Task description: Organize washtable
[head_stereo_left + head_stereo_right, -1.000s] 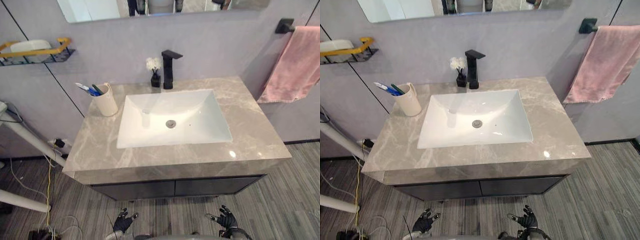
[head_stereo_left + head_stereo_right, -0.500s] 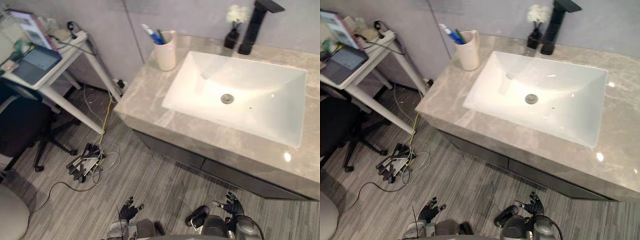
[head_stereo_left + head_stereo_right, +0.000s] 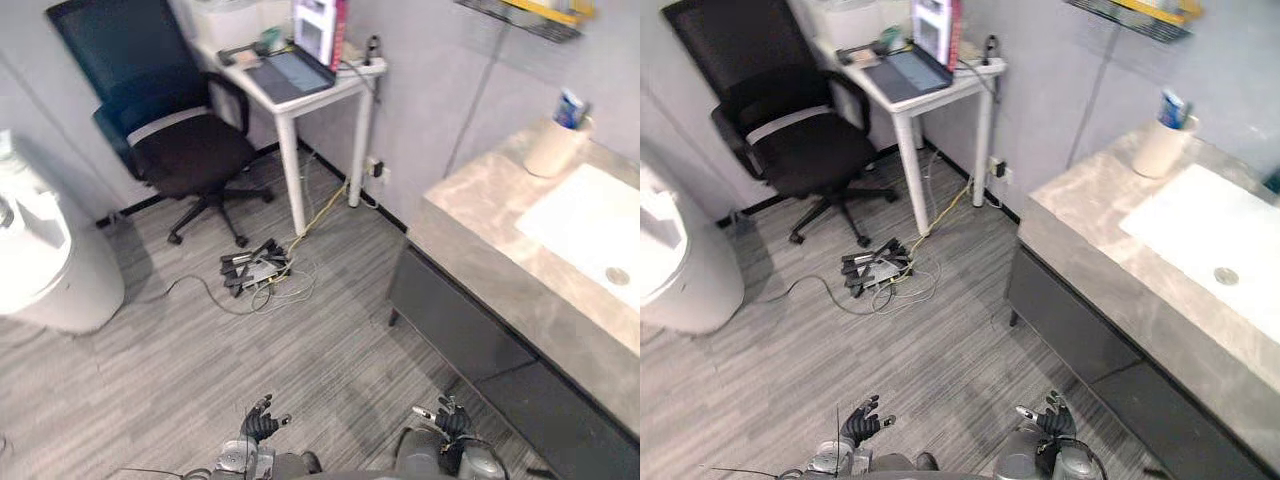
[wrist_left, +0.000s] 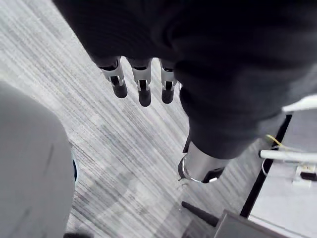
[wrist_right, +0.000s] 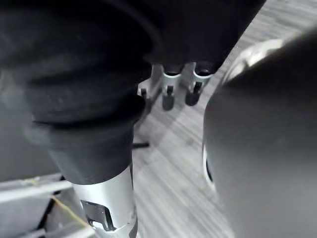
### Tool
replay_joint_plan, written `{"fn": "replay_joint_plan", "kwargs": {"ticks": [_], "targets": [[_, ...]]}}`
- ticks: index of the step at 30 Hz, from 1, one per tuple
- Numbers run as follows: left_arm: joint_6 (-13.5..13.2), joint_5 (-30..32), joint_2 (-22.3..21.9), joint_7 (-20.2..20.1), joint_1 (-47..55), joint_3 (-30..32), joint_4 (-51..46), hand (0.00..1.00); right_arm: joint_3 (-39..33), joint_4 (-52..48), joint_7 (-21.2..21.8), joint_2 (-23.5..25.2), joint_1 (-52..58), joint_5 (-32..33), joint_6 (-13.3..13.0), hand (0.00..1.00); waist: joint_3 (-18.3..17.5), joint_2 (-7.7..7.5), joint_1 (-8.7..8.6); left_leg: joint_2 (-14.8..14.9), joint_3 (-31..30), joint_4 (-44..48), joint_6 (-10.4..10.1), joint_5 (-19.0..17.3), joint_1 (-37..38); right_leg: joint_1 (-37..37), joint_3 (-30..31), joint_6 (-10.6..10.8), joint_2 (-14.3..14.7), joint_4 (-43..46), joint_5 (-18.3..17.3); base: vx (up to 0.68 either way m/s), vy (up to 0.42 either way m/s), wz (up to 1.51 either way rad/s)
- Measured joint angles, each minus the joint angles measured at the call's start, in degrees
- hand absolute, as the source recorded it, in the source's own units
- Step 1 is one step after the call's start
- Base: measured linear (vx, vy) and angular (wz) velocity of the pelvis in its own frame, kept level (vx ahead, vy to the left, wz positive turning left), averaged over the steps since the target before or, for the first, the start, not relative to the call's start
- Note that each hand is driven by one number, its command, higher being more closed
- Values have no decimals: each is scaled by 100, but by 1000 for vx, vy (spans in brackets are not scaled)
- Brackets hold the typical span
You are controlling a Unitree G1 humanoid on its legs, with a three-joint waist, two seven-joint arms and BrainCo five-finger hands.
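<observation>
Low over floor [image 3: 190, 340], left hand [image 3: 258, 421] and right hand [image 3: 446, 417] hang spread, empty; bench [image 3: 470, 215] runs off-frame, cup [image 3: 553, 150] contents indistinct.

Grey veined washtable top [image 3: 470, 215], white basin [image 3: 585, 220], cream cup [image 3: 548, 152], black office chair [image 3: 185, 150], white desk [image 3: 292, 170], grey streaked floor [image 3: 180, 350]

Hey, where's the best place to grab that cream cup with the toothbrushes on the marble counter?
Probably grip the cream cup round its middle, coming in level from the grey marble counter front. It stands upright close to the grey wall, and the blue toothbrushes sticking out block a grasp from above.
</observation>
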Motion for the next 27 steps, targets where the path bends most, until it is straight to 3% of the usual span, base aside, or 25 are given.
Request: {"fn": "replay_joint_plan", "kwargs": {"ticks": [2, 3, 4, 6, 8, 10, 11, 14, 15, 16, 17, 19, 21, 24, 25, 26, 27], "targets": [[-8, -28, 18, 68, -31, 13, 7, 0, 14, 20, 4, 13, 10, 106, -16, 0, 16, -56, 6, -2, -705, 120, -70, -75, -51, -303, 749, 106, 483, -537, 33, 162, -56, 160], [-9, -38, 34, 69, -27, 19, 10, 0, 36, 34, 4, 23, 17, 108, -19, 0, 0, -83, 4, -8, -854, 174, -125, -118, -82, -312, 976, 163, 569, -760, 71, 196, -143, 180], [-14, -36, 98, 72, -2, 26, 14, 0, 99, 122, 4, 35, 30, 109, -27, 0, -56, -181, 10, -35, -1147, 356, -253, -189, -170, -317, 1267, 204, 646, -1136, 263, 242, -228, 178], [-24, -64, 125, 79, 91, 264, 21, 0, 130, 244, 34, 66, 40, 155, -28, 0, -153, -297, 63, 34, -1681, 1094, -448, -603, -449, -198, 1168, 13, 718, -1378, 813, 355, -311, 152], [-7, -122, -34, 138, 124, 372, 27, 0, 98, 305, 24, 33, -5, 145, -41, 0, -277, -65, 138, 365, -1697, 1659, -648, -609, -828, -101, 777, -104, 900, -1513, 713, 318, -214, 81], [4, -146, -135, 181, 99, 406, 11, 0, 79, 396, -1, -109, -16, 169, -47, 0, -274, 177, 193, 784, -1167, 2185, -929, -317, -1202, 280, 352, -266, 1113, -2033, 788, 381, -223, 76], [7, -137, -123, 182, 95, 403, 14, 0, 69, 492, -28, -108, -75, 174, -20, 0, -215, 80, 200, 872, -892, 2223, -944, -299, -1204, 609, 223, -320, 1079, -2287, 823, 322, -186, 56], [15, -137, -139, 181, 66, 299, -43, 0, 66, 499, -30, -110, -58, 175, -36, 0, -208, 94, 124, 884, -25, 1732, -939, -233, -1135, 1059, -180, -321, 925, -2550, 830, 150, -69, 67], [14, -137, -155, 178, 59, 189, -119, 0, 66, 495, -29, -106, -64, 177, -38, 0, -210, 145, 105, 919, 403, 1420, -867, 215, -1185, 1150, -368, -310, 912, -2629, 827, 90, -1, 85], [12, -135, -157, 172, 45, 80, -158, 0, 42, 503, -22, -100, -94, 179, -23, 0, -238, 157, 67, 983, 959, 1187, -611, 400, -1252, 1195, -576, -235, 903, -2711, 810, 110, 40, 114], [20, -119, -139, 168, -19, -16, -156, 0, 42, 502, -25, -55, -124, 168, -23, 0, -271, 107, 49, 879, 1205, 829, -482, 490, -1171, 1205, -790, -193, 840, -2804, 820, 71, 61, 101], [43, -98, -121, 166, -101, -13, -147, 0, 37, 502, -26, 21, -146, 152, -21, 0, -235, -31, 106, 668, 1167, 393, -314, 692, -1131, 1217, -972, -132, 762, -2900, 861, 16, 64, 67], [56, -79, -83, 166, -99, -8, -141, 0, 54, 515, -27, 68, -129, 139, 12, 0, -239, -126, 177, 420, 1035, -31, -380, 891, -875, 1418, -1090, -75, 652, -2968, 898, -4, 52, 46], [53, -76, -71, 166, -66, -4, -87, 0, 115, 508, -21, 76, -155, 93, 9, 0, -247, -119, 164, 155, 706, -420, -282, 1112, -736, 1580, -1275, 51, 554, -2883, 805, -43, 28, 44], [54, -76, -75, 166, -65, -5, -87, 0, 119, 502, -17, 69, -161, 93, 8, 0, -245, -107, 151, 108, 584, -508, -226, 1148, -769, 1515, -1135, 36, 547, -2731, 702, -165, 32, 108], [61, -74, -72, 168, -65, -11, -80, 0, 120, 478, -18, 67, -178, 90, 9, 0, -245, -124, 59, -24, 183, -584, -143, 1196, -913, 1249, 197, -258, 693, -2435, 329, -122, 20, 123], [55, -71, -56, 167, -65, -5, -88, 0, 128, 478, -14, 78, -166, 87, 10, 0, -236, -161, 30, -83, 27, -611, -117, 1223, -958, 1147, 764, -226, 771, -2410, 179, -105, -25, 158]]}}
